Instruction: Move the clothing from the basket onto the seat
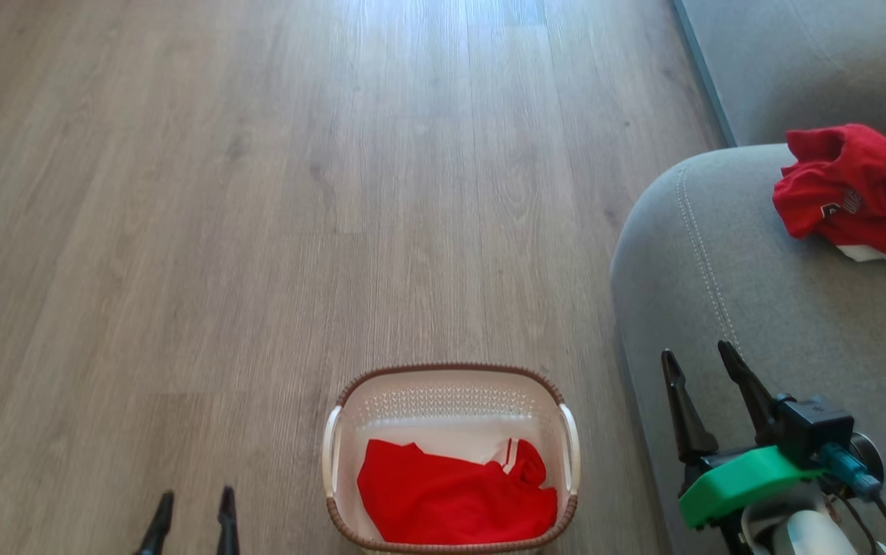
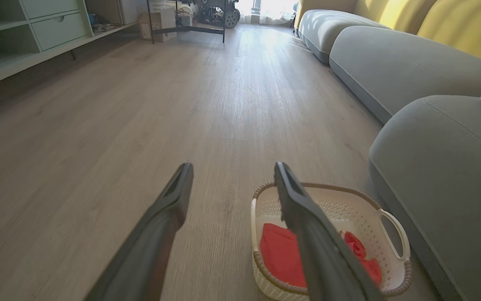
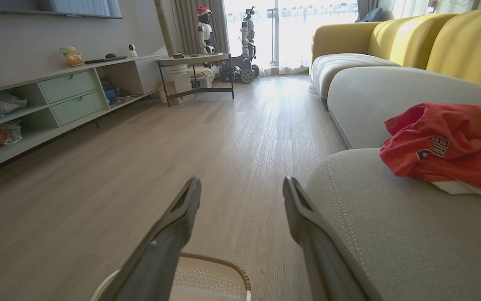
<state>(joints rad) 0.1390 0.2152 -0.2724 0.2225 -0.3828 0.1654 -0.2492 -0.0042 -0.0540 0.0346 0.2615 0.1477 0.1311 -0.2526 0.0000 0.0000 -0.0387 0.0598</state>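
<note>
A white perforated basket with a brown braided rim stands on the wooden floor beside the grey seat. One red garment with white trim lies inside it. A second red garment with numerals lies crumpled on the seat, also seen as red clothing in the right wrist view. My left gripper hangs open left of the basket, empty. My right gripper stands open over the seat's front edge, to the right of the basket, holding nothing.
Wooden floor stretches ahead and to the left. A low shelf unit with drawers lines the left wall, and a small table and other robots stand far off. Yellow back cushions top the sofa.
</note>
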